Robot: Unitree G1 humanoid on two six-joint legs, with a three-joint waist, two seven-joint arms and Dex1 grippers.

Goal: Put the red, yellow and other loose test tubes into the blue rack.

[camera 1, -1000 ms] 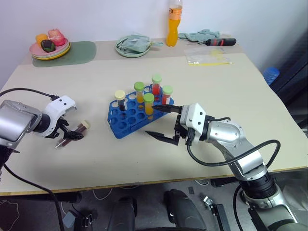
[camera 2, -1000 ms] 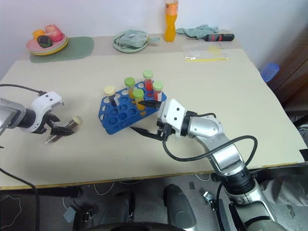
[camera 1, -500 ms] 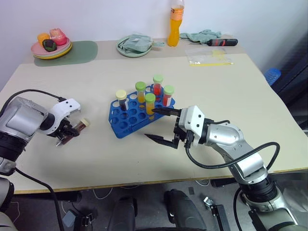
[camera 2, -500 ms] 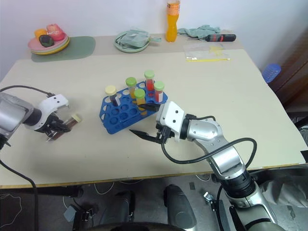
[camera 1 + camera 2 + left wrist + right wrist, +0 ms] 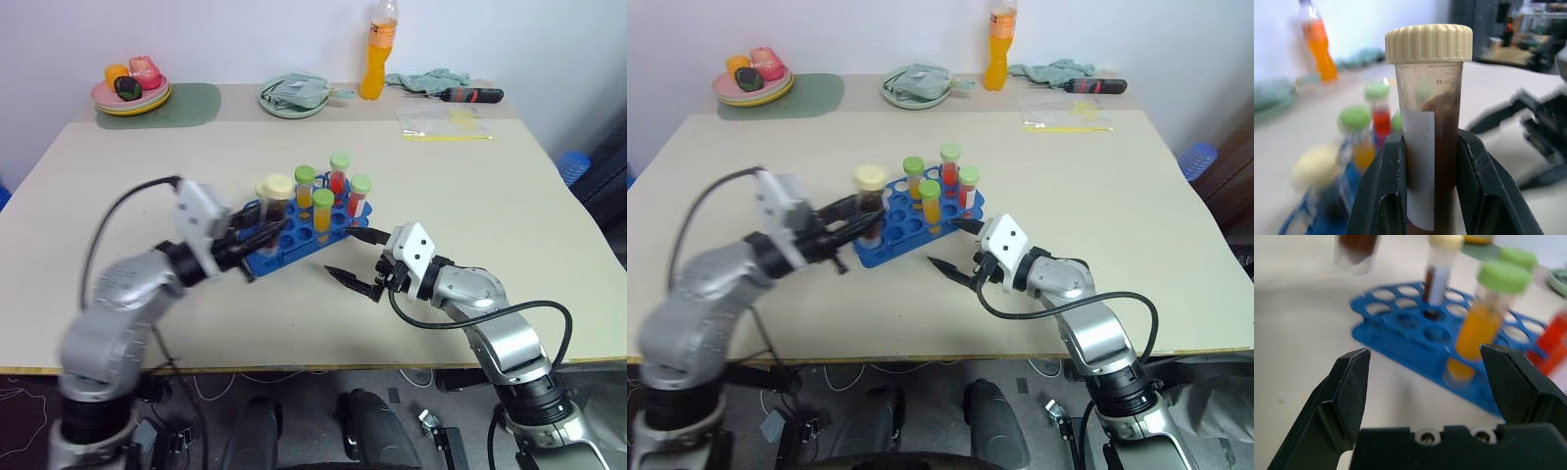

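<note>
Holding the cream-capped clear plastic tube of brown liquid [image 5: 1429, 127] clamped upright in my left end effector [image 5: 257, 238] above the blue plastic rack [image 5: 286, 242], I should centre it over an empty hole, right end effector [image 5: 356, 259] gaping clear.

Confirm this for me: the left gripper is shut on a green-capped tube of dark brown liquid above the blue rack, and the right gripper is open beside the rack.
One detail is wrong: the cap is cream, not green. The left wrist view shows the left gripper shut on the cream-capped tube of dark brown liquid. The rest holds: it is above the blue rack, and the right gripper is open beside it.
</note>
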